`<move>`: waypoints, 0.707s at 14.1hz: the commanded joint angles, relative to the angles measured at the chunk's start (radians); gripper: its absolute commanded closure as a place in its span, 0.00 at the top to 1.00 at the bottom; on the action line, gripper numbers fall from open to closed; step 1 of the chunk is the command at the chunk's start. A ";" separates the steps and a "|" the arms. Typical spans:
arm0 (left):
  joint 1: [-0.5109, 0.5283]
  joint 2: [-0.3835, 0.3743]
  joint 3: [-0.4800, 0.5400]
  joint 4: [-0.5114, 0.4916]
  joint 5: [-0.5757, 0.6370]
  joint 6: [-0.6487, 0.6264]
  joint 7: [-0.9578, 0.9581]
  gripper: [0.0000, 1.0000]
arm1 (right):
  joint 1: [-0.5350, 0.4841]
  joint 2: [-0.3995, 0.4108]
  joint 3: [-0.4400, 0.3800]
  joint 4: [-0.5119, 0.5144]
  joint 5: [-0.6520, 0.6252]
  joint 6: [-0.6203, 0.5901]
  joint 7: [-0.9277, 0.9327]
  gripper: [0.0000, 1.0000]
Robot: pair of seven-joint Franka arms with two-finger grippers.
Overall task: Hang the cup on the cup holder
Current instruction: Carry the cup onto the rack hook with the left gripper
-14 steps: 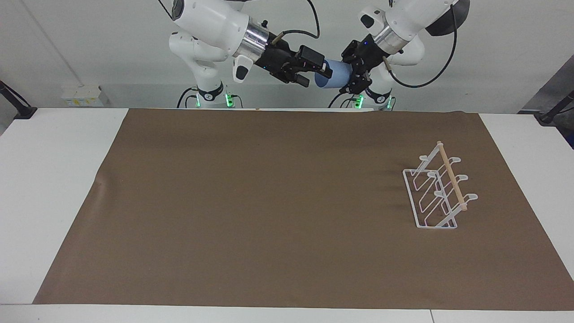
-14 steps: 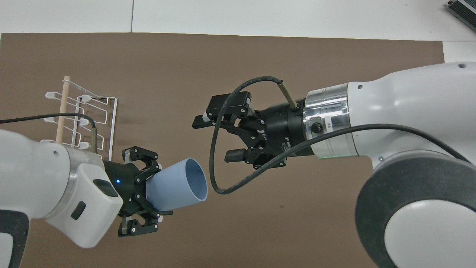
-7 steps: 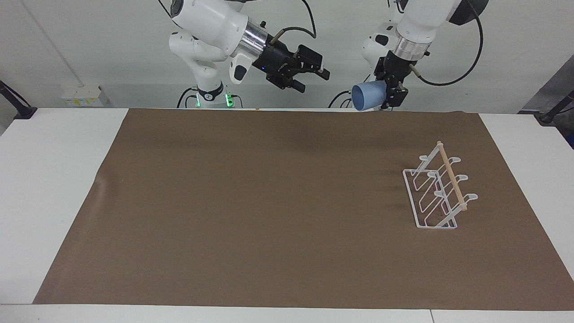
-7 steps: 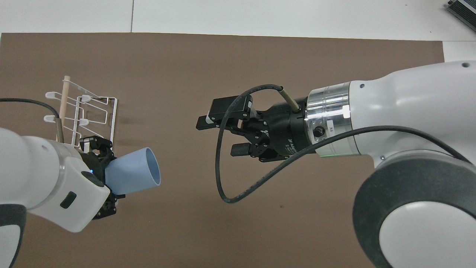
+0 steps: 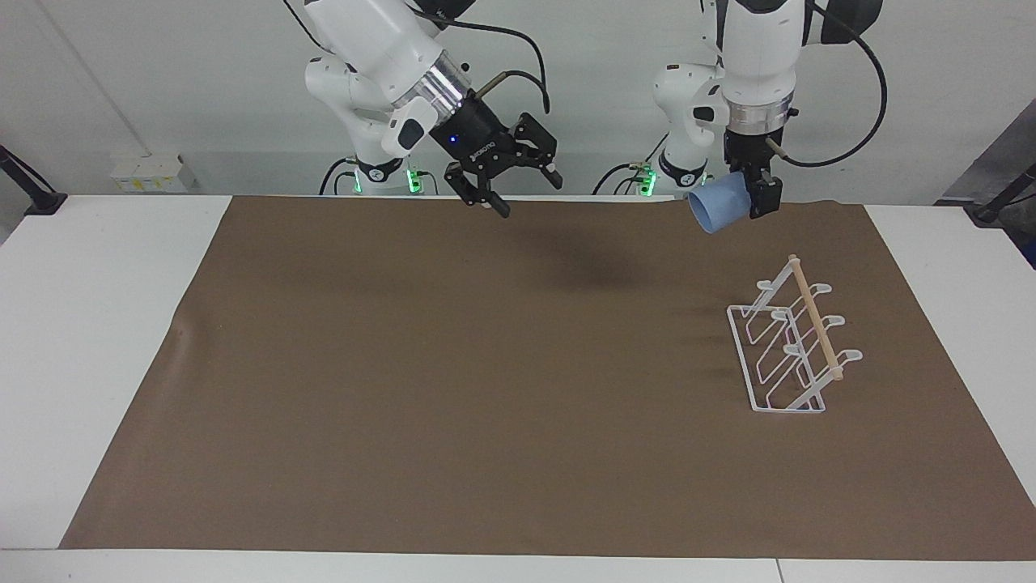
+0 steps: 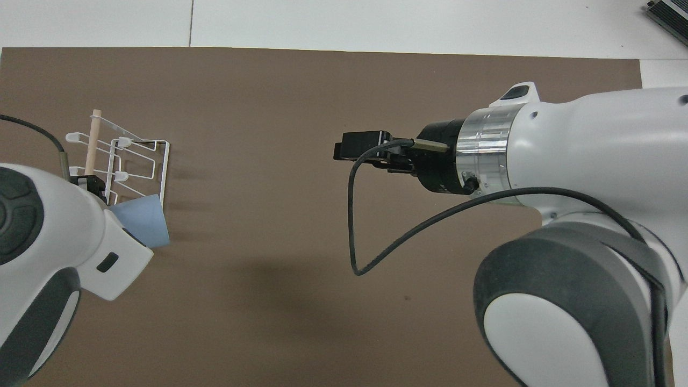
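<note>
My left gripper (image 5: 749, 198) hangs in the air over the brown mat (image 5: 453, 389), at the edge nearest the robots toward the left arm's end of the table, and its fingers are clamped on the cup (image 5: 717, 206). The cup is a small light-blue tumbler with no handle, matte, and tapered. Its narrow base sits between the fingers and its wider rim tilts downward and toward the middle of the table. In the overhead view the cup (image 6: 141, 221) shows as a pale-blue wedge just past the left arm's white wrist housing, and it overlaps the nearest corner of the cup holder (image 6: 129, 164); from the facing view I read it as raised and clear of the rack.

The cup holder (image 5: 793, 348) is a white wire rack with looped prongs and a light wooden rod (image 5: 816, 327) slanting along its top. It stands on the mat toward the left arm's end, farther from the robots than the spot below the cup, and it carries no cup.

My right gripper (image 5: 510, 174) hovers over the edge of the mat nearest the robots, near the middle of the table. Its fingers are spread wide with nothing between them.
</note>
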 commanded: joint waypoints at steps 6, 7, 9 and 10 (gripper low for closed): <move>-0.006 0.209 -0.019 0.265 0.454 -0.139 0.005 0.00 | -0.156 -0.031 0.006 -0.077 -0.363 -0.019 -0.074 1.00; -0.010 0.223 -0.022 0.299 0.496 -0.165 0.005 0.00 | -0.189 -0.039 0.006 -0.097 -0.417 -0.022 -0.101 1.00; -0.019 0.225 -0.022 0.294 0.511 -0.187 0.003 0.00 | -0.243 -0.057 0.004 -0.131 -0.446 -0.031 -0.187 1.00; -0.021 0.241 -0.022 0.291 0.523 -0.207 0.002 0.00 | -0.274 -0.061 0.004 -0.140 -0.447 -0.044 -0.206 1.00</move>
